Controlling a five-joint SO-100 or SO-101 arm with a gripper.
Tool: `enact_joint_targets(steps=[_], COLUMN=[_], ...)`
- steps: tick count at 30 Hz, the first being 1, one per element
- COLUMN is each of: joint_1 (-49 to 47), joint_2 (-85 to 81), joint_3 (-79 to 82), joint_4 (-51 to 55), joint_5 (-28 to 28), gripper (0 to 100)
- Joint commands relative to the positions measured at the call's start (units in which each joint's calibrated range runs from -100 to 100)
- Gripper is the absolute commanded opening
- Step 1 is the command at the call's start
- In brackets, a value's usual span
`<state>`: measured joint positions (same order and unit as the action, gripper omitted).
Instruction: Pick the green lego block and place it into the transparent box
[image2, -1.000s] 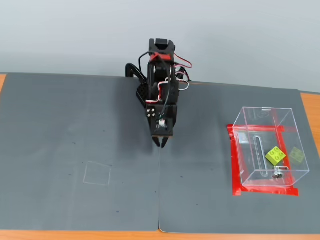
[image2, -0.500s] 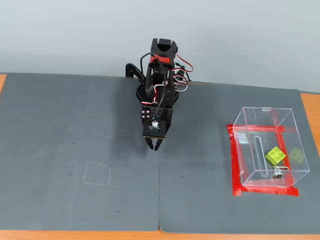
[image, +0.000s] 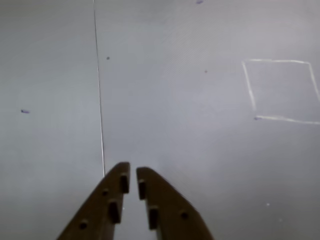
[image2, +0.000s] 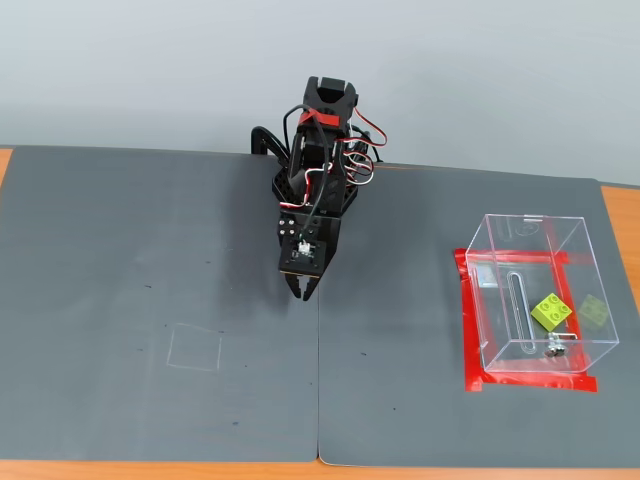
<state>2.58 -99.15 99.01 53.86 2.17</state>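
1. Green lego block (image2: 551, 311): a small lime, yellow-green plastic brick with round studs on top, lying tilted inside the transparent box (image2: 540, 292), near its front right.
2. A fainter lime patch shows just to the right of it on the box wall; I cannot tell whether it is a reflection.
3. The box is clear, glossy and cube-like, with a long, rounded loop-shaped object lying on its floor and a small metal object inside near the front edge.
4. It stands on a square of red tape (image2: 528, 381) at the right of the fixed view.
5. The gripper (image2: 304, 291) hangs over the seam between two dark grey matte mats (image2: 150, 310), well apart from the box.
6. In the wrist view the gripper (image: 132, 172) has brown, notched plastic fingers (image: 160, 205) nearly together with only a thin gap, holding nothing.
7. A thin chalk-like square outline (image2: 194, 348) marks the left mat.
8. The orange-brown table (image2: 622, 240) shows at the edges.
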Motion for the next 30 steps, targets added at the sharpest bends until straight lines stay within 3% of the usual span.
enact_joint_targets(steps=[1,30], joint_1=[-0.5,-1.5], joint_2=[-0.5,-0.3], joint_3=[0.4,0.0], joint_4=[-0.7,-0.7], joint_5=[0.7,0.4], gripper=[2,2])
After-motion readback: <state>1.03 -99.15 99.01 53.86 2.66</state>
